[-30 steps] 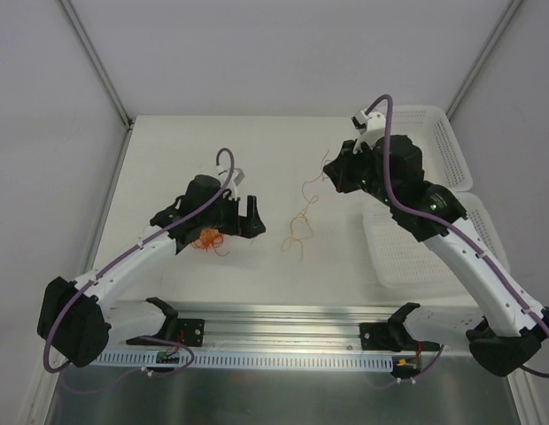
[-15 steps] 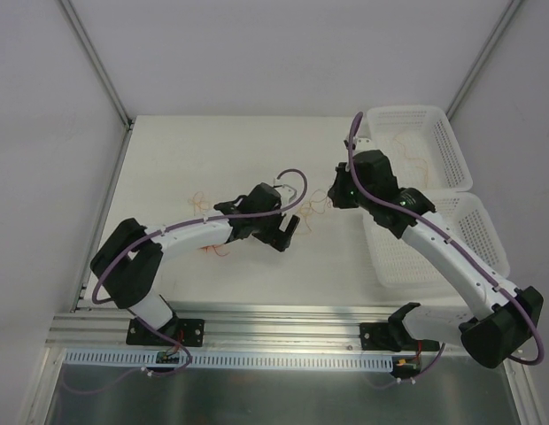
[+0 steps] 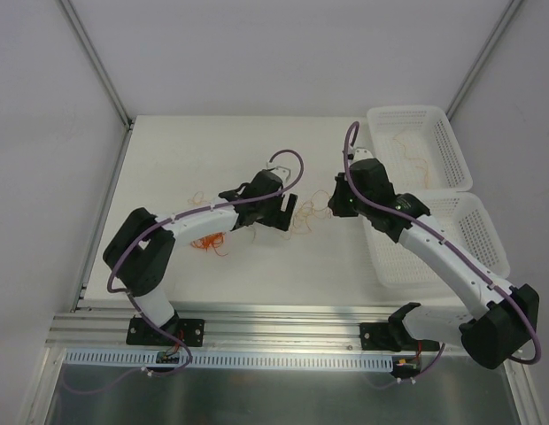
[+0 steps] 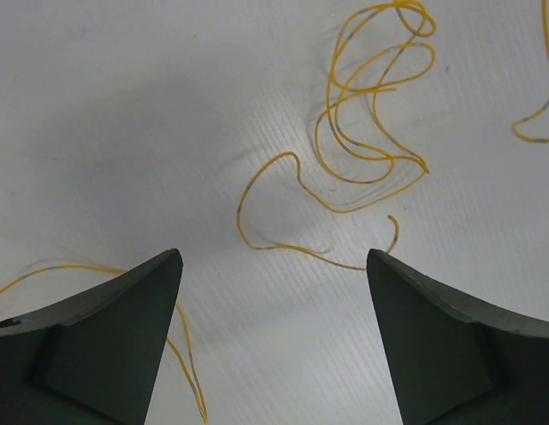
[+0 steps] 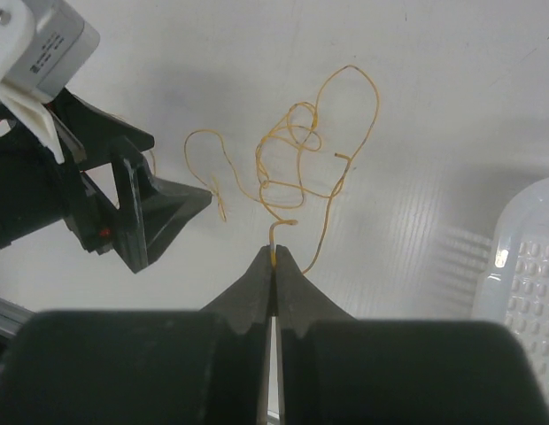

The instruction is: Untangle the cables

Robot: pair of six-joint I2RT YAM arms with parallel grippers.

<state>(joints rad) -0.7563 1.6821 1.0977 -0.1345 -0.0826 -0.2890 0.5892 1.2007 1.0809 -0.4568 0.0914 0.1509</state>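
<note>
Top external view: a curly red-orange bundle of thin cables (image 3: 208, 241) lies on the white tabletop (image 3: 168, 159), well left of the loose yellow-orange cable tangle (image 3: 310, 211). The left gripper (image 4: 274, 255) hovers just left of that tangle, its fingers spread wide and holding nothing. The right gripper (image 5: 274, 258), just right of the tangle, is pinched together on one strand's end. Farther right of the tangle sit two white perforated plastic baskets (image 3: 459, 155); the far one holds another pale cable (image 3: 412, 146).
</note>
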